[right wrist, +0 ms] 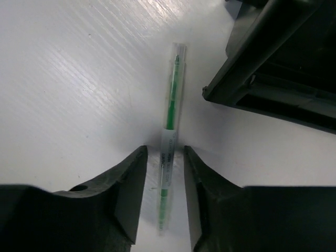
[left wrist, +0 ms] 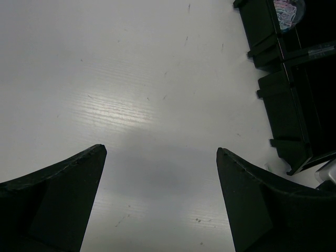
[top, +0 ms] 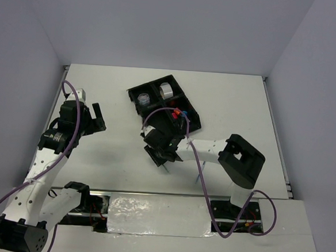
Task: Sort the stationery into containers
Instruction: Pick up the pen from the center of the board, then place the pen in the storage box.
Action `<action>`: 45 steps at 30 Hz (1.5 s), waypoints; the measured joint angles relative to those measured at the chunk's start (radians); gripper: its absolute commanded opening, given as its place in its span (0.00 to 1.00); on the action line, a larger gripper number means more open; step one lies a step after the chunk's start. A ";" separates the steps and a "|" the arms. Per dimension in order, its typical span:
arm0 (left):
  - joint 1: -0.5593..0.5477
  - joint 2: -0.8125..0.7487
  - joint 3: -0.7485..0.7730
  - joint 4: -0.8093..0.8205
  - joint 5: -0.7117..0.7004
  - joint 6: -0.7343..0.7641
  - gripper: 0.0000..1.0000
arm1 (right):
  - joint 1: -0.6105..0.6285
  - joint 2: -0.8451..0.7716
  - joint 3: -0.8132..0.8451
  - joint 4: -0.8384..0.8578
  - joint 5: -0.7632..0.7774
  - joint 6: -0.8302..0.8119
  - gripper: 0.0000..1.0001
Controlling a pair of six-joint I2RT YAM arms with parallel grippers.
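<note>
Pen (right wrist: 172, 105) — one, between right gripper (right wrist: 165, 149) jaws; tape roll (top: 166, 91) — one, in tray (top: 151, 83)

A white surface (top: 233, 102) is boxed in by plain, pale lavender-grey walls: a back wall (top: 169, 28) at 12 o'clock, a left wall (top: 16, 63) at 9 and a right wall (top: 321, 85) at 3. Up close it shows fine parallel ribbing, a few dark specks and a soft patch of reflected light (left wrist: 118, 110). A thin metal strip (top: 278, 134) edges it at 3 o'clock, and a crinkled glossy sheet (top: 156, 209) covers the 6 o'clock edge.
</note>
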 measured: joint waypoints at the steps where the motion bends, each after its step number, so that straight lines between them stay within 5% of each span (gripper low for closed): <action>1: 0.001 0.000 0.000 0.000 0.000 0.000 0.99 | 0.001 0.000 -0.002 0.003 -0.004 0.006 0.32; 4: 0.003 0.000 0.000 0.000 0.000 0.000 0.99 | 0.006 0.000 -0.005 0.015 -0.014 0.013 0.00; 13: 0.005 0.000 0.000 0.000 0.000 0.000 0.99 | 0.031 -0.072 -0.029 0.035 -0.146 0.031 0.00; 19: 0.016 0.000 0.000 0.000 0.007 0.000 0.99 | -0.067 -0.227 0.069 0.006 -0.010 0.205 0.00; 27: 0.025 0.000 0.000 0.000 0.008 0.000 0.99 | -0.322 -0.077 0.245 -0.009 0.205 0.512 0.00; 45: 0.048 0.003 0.000 0.002 0.047 0.002 0.99 | -0.282 0.073 0.336 -0.024 0.231 0.635 0.00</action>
